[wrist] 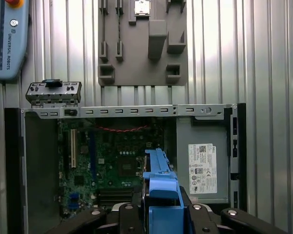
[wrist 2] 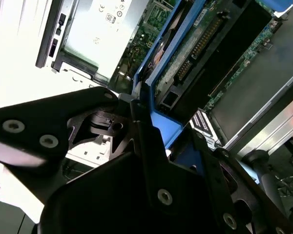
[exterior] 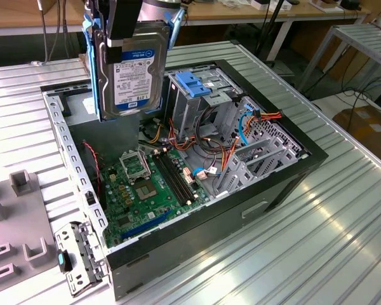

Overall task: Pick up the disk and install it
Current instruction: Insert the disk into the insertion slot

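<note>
The disk (exterior: 130, 70) hangs upright with its label facing the exterior view. The gripper (exterior: 128, 28) is closed on its upper end, black fingers (exterior: 117, 28) pressing the blue carrier frame (wrist: 158, 178). It is held in the air above the open computer case (exterior: 197, 236), just beside the case's drive cage (exterior: 200, 101) and well above the motherboard (exterior: 146, 184). The case lies on a ribbed metal table (exterior: 317, 241), with a grey fixture plate (wrist: 141, 44) beside it. Wooden benches (exterior: 241, 16) stand beyond the case.
</note>
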`<move>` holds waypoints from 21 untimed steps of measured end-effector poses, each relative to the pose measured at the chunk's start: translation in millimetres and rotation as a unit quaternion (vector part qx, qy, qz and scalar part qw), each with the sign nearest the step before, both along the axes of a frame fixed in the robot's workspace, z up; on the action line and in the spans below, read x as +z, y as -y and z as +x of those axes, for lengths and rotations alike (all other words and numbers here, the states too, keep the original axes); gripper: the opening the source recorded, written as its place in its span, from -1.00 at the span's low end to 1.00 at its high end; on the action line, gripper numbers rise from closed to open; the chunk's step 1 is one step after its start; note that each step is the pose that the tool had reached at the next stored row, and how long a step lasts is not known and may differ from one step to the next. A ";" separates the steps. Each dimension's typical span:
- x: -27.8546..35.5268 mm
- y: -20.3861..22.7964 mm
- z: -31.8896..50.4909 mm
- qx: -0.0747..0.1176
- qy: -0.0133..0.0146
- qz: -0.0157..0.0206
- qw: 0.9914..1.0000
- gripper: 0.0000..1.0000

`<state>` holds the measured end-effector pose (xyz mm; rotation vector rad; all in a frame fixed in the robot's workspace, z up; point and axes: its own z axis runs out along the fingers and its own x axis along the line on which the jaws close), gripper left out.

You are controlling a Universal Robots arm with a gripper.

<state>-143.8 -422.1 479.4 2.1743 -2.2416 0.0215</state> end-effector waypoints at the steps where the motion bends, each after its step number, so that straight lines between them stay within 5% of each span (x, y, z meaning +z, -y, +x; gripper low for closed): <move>1: -0.1 2.2 0.3 0.000 0.000 0.000 1.000 -0.26; 17: -1.0 24.6 4.8 0.000 0.000 -0.001 1.000 -0.26; 21: -1.7 29.4 11.4 0.000 0.000 -0.001 1.000 -0.26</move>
